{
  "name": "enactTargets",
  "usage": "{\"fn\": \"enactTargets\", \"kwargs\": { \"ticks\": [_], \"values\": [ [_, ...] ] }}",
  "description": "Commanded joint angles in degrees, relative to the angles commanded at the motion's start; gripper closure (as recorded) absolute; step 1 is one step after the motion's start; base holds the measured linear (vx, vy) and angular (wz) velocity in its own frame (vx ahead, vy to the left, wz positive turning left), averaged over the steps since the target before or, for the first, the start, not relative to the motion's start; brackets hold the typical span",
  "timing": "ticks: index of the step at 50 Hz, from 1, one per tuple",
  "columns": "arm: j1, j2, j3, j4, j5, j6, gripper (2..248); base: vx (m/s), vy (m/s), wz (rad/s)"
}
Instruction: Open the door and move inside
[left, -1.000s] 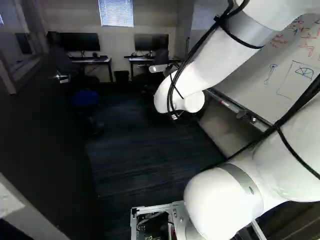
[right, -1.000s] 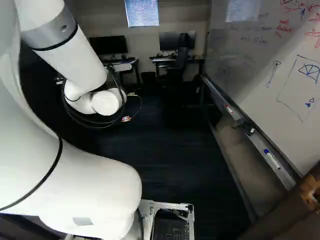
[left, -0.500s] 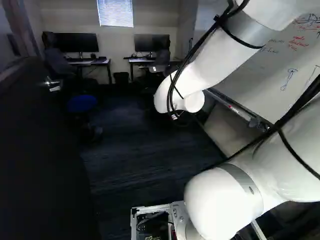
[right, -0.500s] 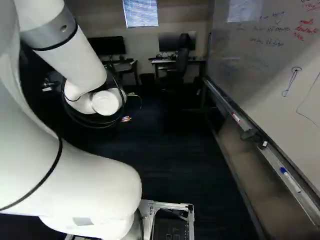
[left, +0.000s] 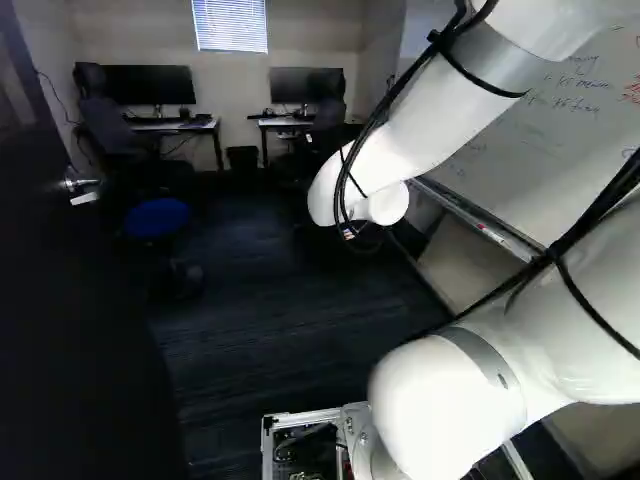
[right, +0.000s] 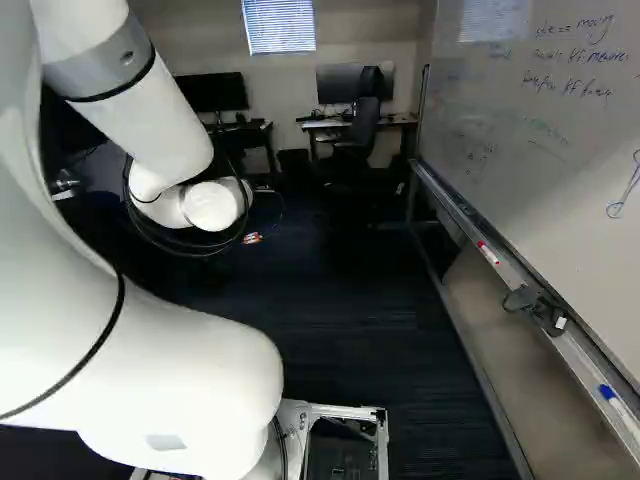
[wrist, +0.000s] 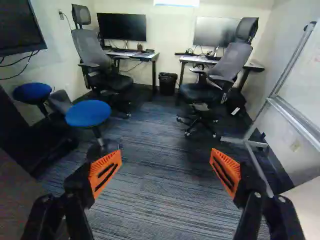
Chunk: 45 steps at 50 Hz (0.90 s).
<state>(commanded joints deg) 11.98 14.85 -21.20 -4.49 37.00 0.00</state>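
The dark door (left: 80, 330) stands open along the left side of the left base view, with its metal handle (left: 82, 187) near its far edge. In the right base view the handle (right: 66, 185) shows beside my arm. My gripper (wrist: 165, 162) is open in the wrist view, its orange pads wide apart with only carpet visible between them. Neither finger touches the door or handle. The base views hide the gripper behind the arm's end.
Dark carpet (right: 320, 320) stretches ahead. A wheeled whiteboard (right: 540, 150) with a tray stands along the right. Blue stools (wrist: 88, 113) are at the left; office chairs (wrist: 212, 82), desks and a bin (wrist: 168, 82) stand at the far wall.
The base has moved forward into the room: whiteboard and tray slide nearer at the right, and the handle shifts outward at the left. The arm keeps its pose against its lowest joint.
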Motion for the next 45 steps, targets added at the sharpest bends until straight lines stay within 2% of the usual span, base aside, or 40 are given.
{"fn": "enactTargets", "kwargs": {
  "ticks": [45],
  "values": [
    [0.0,0.0,0.0,0.0,0.0,0.0,3,0.243,0.008,-0.012]
  ]
}}
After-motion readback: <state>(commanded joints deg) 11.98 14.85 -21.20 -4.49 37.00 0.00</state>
